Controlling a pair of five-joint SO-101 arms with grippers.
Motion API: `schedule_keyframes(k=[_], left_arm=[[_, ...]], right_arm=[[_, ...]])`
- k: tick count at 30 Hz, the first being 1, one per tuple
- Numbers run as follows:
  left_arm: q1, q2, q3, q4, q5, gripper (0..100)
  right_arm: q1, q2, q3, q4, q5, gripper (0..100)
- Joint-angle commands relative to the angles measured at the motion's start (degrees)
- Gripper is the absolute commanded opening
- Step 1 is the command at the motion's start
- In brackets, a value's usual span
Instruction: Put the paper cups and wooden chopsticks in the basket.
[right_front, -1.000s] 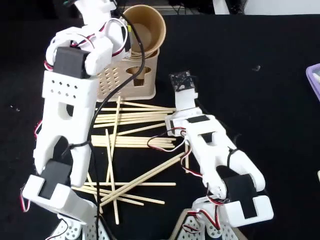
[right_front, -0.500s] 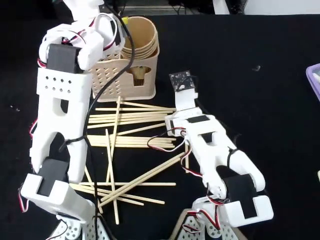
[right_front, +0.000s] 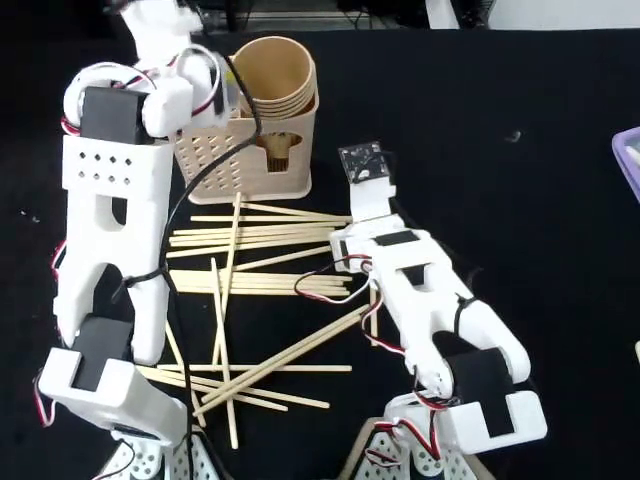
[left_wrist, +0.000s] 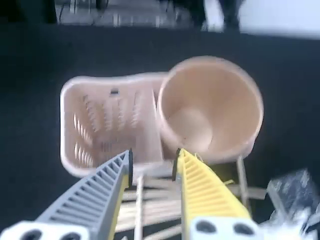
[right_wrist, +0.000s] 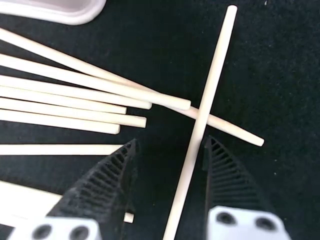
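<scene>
Left gripper (left_wrist: 152, 161), spread and empty, overlaps the lower rim of the basket (left_wrist: 67, 100); right gripper (right_wrist: 170, 145), spread, straddles a chopstick (right_wrist: 210, 85) cut off below.

I see a black table top (right_front: 540, 260) | cream perforated plastic basket (right_front: 225, 160) standing at its far side | pale wooden chopsticks (right_front: 262, 284) lying criss-cross just in front of the basket | lilac-rimmed object (right_front: 628, 155), possibly a tray, at the right edge

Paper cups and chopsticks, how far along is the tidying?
Done: the paper cups sit stacked in the basket. In hand: the right pincer, open, straddles one chopstick on the table; the left pincer is open and empty by the basket. Left: all the chopsticks.
</scene>
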Motion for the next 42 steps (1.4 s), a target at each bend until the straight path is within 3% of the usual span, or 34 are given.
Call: schedule_keyframes(k=[1, 4, 9, 12, 16, 18, 22, 26, 33, 37, 42], left_arm=[[-3.30, -4.66, -5.85, 9.67, -8.44, 16], [-6.99, -6.07, -5.05, 14.59, -11.25, 16], [-17.36, -10.64, 1.71, 15.03, -11.78, 16], [-23.08, -17.58, 11.21, 15.03, -12.66, 16], [-29.49, -27.87, 30.29, 12.84, -19.78, 16], [-33.54, -31.21, 45.05, 5.89, -21.54, 16], [-39.78, -33.05, 74.86, -17.67, -20.04, 16], [-42.15, -33.05, 91.21, -33.41, -18.20, 16], [-42.07, -32.97, 96.40, -38.15, -8.97, 16], [-42.15, -32.97, 100.62, -43.34, -2.81, 16], [-41.98, -32.97, 104.57, -49.76, -1.49, 16]], right_arm=[[1.14, 0.31, -3.82, -0.97, 0.00, 19.8], [1.14, 0.31, -3.91, -0.70, 0.00, 19.8], [1.14, -0.22, -3.91, 0.70, 0.00, 19.8], [1.05, -0.40, -4.79, 3.34, 0.00, 19.8], [1.05, -4.00, -7.52, 11.25, 0.18, 19.8], [0.88, -7.60, -7.96, 15.03, 2.46, 19.8], [-3.16, -15.60, -6.11, 19.87, 9.32, 19.8], [-10.99, -22.99, -1.89, 24.97, 20.31, 19.8], [-27.96, -27.56, 3.82, 33.32, 30.86, 19.9], [-35.25, -27.82, 3.65, 36.92, 32.62, 19.8], [-42.20, -27.47, 4.09, 37.89, 33.58, 19.8]])
